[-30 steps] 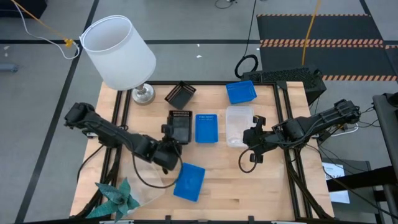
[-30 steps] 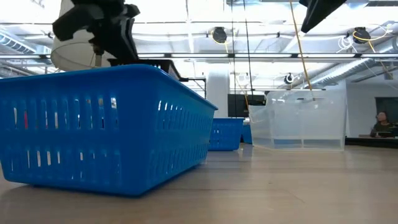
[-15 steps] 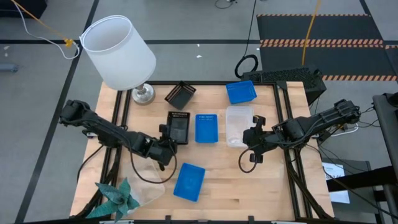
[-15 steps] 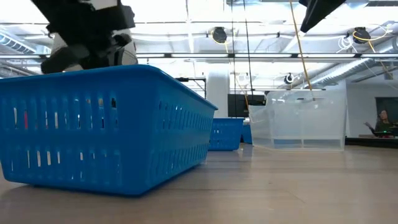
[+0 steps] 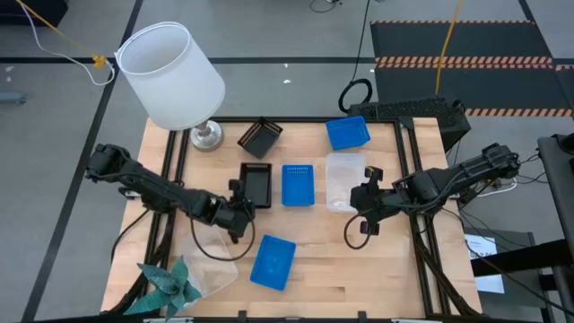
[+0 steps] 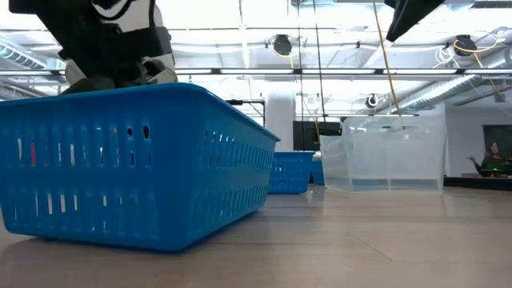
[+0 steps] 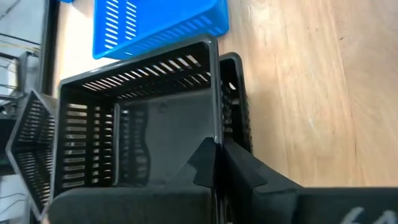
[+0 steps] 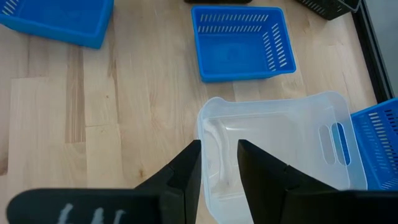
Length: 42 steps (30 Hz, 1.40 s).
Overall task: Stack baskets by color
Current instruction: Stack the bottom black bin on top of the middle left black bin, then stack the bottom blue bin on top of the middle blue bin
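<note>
From above, the left gripper (image 5: 240, 205) is clamped on the near rim of a black basket (image 5: 257, 184) sitting mid-table, with a blue basket (image 5: 298, 184) just beside it and a clear basket (image 5: 344, 179) next along. The right gripper (image 5: 366, 199) hovers near the clear basket's near edge. Another black basket (image 5: 260, 136) lies by the lamp (image 5: 173, 76), a second blue basket (image 5: 348, 133) at the far side, a third blue basket (image 5: 273, 263) near the front. At table level, that front blue basket (image 6: 136, 164) fills the foreground, the clear basket (image 6: 386, 156) behind it. The left wrist view shows closed fingers (image 7: 211, 163) pinching the black basket's wall (image 7: 149, 118). The right wrist view shows part-open fingers (image 8: 186, 171) well above the clear basket.
</note>
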Tool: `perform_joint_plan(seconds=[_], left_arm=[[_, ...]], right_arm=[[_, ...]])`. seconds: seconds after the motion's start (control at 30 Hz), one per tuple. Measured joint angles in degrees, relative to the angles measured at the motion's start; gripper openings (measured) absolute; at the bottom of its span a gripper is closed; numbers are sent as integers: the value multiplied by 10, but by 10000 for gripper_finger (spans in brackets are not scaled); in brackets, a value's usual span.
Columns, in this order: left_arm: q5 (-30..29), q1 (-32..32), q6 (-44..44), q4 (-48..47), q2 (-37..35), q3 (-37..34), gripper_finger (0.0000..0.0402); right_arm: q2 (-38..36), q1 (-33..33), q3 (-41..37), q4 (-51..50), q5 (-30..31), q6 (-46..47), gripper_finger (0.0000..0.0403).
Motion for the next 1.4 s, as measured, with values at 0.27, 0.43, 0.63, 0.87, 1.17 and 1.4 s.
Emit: perform_joint_plan(seconds=[0.27,0.43,0.63,0.87,1.17,1.4], left_arm=[[8,21,0,27,0,-16,48],[6,29,-10,30,0,-20,99],[7,27,-33,52,0,-13,140],[8,-4,-56,37,-22,32,152],[8,-85,-70,31,-23,104,152],[12,-162,-103,44,-12,128,152]], right_arm=[[0,0,0,5,0,0,100],[0,0,0,11,0,0,100],[0,0,0,29,0,0,100],[0,0,0,48,0,-11,100],[0,0,0,81,0,-11,100],[1,0,0,170,0,-56,100]])
